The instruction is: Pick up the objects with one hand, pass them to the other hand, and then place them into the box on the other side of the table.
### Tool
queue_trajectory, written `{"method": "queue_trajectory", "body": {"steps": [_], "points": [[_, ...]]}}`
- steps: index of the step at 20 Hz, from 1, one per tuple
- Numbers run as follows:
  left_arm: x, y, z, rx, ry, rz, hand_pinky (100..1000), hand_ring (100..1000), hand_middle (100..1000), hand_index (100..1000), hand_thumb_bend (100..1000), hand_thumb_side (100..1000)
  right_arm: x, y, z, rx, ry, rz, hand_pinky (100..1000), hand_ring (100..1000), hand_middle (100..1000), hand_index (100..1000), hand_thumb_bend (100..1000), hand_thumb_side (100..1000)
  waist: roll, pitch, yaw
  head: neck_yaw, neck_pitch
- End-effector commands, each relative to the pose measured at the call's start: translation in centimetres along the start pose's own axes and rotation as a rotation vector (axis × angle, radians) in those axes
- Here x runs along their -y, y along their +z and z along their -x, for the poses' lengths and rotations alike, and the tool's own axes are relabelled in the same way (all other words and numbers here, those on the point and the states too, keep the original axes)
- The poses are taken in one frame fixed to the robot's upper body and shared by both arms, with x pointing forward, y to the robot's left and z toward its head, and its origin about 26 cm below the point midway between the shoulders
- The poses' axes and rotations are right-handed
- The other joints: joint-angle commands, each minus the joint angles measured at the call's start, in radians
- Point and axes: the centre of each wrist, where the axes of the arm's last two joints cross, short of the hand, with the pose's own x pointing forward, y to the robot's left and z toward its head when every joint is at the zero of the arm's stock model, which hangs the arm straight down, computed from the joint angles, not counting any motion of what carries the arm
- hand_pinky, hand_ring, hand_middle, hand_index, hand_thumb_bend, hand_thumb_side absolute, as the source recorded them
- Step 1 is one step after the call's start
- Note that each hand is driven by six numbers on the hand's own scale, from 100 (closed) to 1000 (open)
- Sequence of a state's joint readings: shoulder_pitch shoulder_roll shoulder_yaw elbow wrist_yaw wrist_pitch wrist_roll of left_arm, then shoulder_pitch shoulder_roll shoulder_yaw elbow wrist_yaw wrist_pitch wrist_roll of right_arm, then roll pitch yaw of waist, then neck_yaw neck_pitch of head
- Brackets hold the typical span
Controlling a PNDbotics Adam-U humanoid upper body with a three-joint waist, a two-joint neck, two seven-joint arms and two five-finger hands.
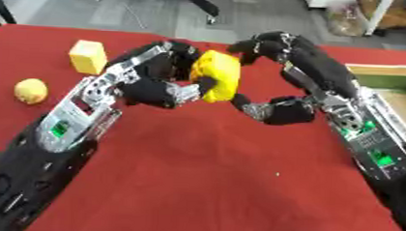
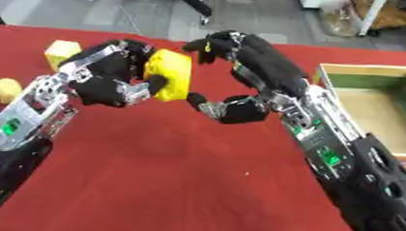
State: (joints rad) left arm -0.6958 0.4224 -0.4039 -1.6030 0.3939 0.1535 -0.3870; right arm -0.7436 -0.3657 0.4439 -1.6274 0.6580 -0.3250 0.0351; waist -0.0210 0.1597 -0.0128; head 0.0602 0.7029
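Yellow block [image 1: 218,75] sat mid-air above red table [image 1: 204,175], long axis upright. Left hand [image 1: 161,79] clamped it from 9 o'clock, fingers curled round. Right hand [image 2: 241,77] at 3 o'clock, fingers spread apart (touching unclear). Box [image 2: 372,101] farther toward 3 o'clock, right hand nearer.

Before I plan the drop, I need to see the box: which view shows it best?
The right eye view: the box shows its green rim and tan floor. The left eye view catches only a strip of it at the right edge, behind the right arm.
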Motion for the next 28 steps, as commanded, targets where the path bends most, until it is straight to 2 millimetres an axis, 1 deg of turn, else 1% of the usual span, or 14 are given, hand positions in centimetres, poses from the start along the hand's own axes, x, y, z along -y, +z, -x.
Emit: {"method": "queue_trajectory", "body": {"steps": [1,7,12,24,28], "points": [[-0.7,0.3,-0.5,-0.004,-0.031,-0.006,684,536,438,506,172,101,0.6,-0.2,0.0,0.006,0.003,0.02,617,587,556,819,352,242,0.004,-0.022,-0.002,0.003,0.007],[-1.0,0.3,-0.3,-0.013,-0.034,-0.026,685,536,438,506,168,101,0.5,0.0,-0.3,0.025,-0.014,0.029,613,583,551,810,361,239,0.003,-0.022,-0.005,0.007,0.008],[-1.2,0.4,0.1,-0.022,-0.03,-0.036,685,537,438,507,164,101,0.4,-0.1,-0.7,0.05,-0.03,0.03,613,583,552,808,351,233,0.003,-0.021,-0.007,0.008,0.008],[-0.8,-0.1,0.0,-0.012,-0.018,-0.012,688,537,438,509,154,105,0.4,-0.7,-1.5,0.103,-0.057,0.026,612,582,550,806,331,213,0.003,-0.021,-0.007,0.007,0.01],[-0.7,-0.2,-0.1,-0.01,-0.014,-0.002,689,538,438,509,150,107,0.4,-0.7,-1.7,0.112,-0.064,0.026,611,580,548,798,325,208,0.003,-0.021,-0.007,0.007,0.011]]}}
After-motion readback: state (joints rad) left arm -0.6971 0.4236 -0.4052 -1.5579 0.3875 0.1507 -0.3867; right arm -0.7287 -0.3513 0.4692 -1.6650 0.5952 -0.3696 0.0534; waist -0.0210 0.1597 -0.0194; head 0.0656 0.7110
